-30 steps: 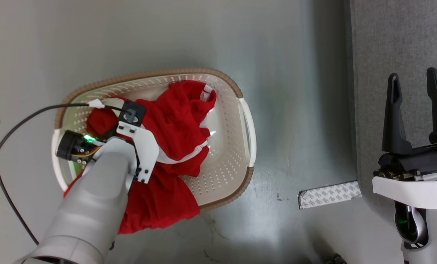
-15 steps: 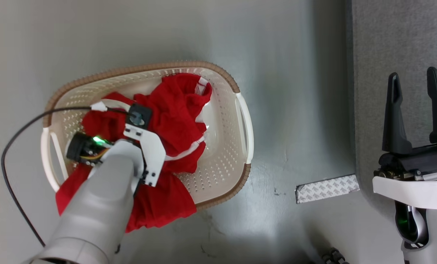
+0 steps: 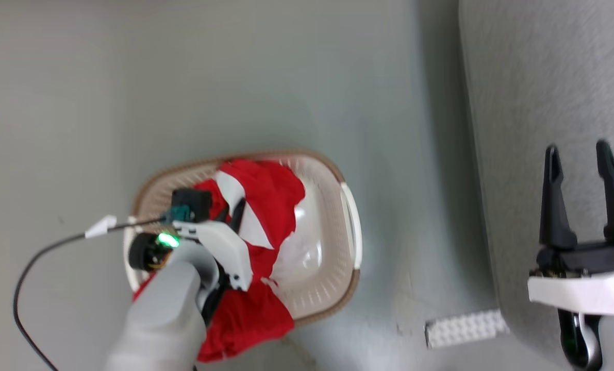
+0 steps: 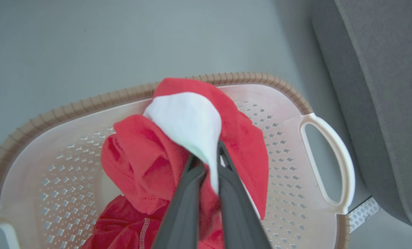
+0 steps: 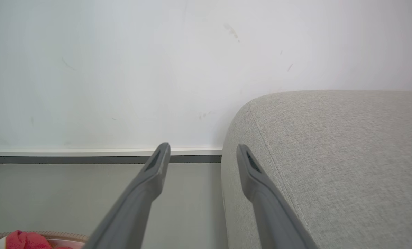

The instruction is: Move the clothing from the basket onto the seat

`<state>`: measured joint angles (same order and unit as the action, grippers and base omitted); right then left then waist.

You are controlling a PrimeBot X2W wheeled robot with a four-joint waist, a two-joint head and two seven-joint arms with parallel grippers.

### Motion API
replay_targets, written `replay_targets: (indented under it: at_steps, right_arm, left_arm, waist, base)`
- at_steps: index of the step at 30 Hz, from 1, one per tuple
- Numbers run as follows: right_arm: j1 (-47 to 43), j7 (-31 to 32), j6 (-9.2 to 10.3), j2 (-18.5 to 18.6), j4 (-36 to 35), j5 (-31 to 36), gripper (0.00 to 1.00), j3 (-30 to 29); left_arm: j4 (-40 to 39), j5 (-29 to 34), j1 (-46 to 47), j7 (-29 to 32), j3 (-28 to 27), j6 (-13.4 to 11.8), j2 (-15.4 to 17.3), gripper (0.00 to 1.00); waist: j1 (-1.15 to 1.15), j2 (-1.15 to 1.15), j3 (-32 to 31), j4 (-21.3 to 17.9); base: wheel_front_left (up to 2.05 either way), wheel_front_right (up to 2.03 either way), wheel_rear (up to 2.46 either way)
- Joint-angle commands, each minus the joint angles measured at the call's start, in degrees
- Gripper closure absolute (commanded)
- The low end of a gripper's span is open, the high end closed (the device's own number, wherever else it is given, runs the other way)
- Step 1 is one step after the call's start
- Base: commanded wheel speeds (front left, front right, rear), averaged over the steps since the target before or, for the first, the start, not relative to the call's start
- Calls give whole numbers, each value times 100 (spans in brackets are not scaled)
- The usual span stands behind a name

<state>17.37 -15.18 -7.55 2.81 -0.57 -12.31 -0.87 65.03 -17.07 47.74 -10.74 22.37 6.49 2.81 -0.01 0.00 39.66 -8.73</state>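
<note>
The robot's pale left forearm (image 3: 162, 309) reached down into a laundry basket (image 4: 285, 180) on the floor (image 3: 286, 77). A thin black cable (image 3: 44, 252) looped away from its wrist.

The left hand (image 4: 207, 159) was closed. In the left wrist view its two dark fingers pinched a white panel of the red clothing (image 4: 140, 166) between them. The gripped fabric rose in a bunched peak above the basket's bottom. More red fabric lay lower inside, and in the head view one fold hung out over the near rim.

The basket was cream, with rows of small holes, a brown rim and a white handle on the side facing the sofa (image 4: 382, 86). Part of its bottom showed bare on that side. It stood near the grey sofa but apart from it. A pale patterned strip of tape (image 3: 464, 327) lay on the floor at the sofa's edge.

The right hand (image 3: 577, 149) was open over the sofa, fingers spread and holding nothing.

Farthest off, in the right wrist view, a white wall (image 5: 122, 69) with a dark baseboard rose behind the sofa.
</note>
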Motion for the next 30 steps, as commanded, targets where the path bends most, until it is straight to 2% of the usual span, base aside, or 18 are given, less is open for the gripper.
replay_targets:
  at_steps: [1,6,8,12,21,30]
  right_arm:
    - [-203,3,12,15,61,117,0,-79]
    - [-679,4,12,15,208,227,0,-210]
    - [-864,3,12,15,246,268,0,-226]
    - [-1249,3,12,14,329,326,0,-229]
    - [-1903,3,12,121,491,501,0,-35]
    - [-2193,4,12,176,538,513,0,102]
  left_arm:
    - [-214,-270,-278,-126,104,29,19,100]
    - [-869,-833,-915,-363,323,42,19,100]
    - [-1149,-928,-1166,-409,345,-53,17,100]
    - [-1811,-977,-1745,-440,225,-214,39,100]
    - [-3694,-690,-3220,-441,-221,-548,441,100]
    - [-4950,-545,-4097,-442,-487,-812,872,100]
  waist:
    - [1,0,-879,288]
    - [1,0,-1801,483]
    - [1,0,-2140,525]
    - [1,0,-2762,570]
    - [1,0,-3870,625]
    - [1,0,-4300,582]
  base:
    - [0,0,0]
    - [0,0,0]
    - [0,0,0]
    - [0,0,0]
    - [0,0,0]
    - [0,0,0]
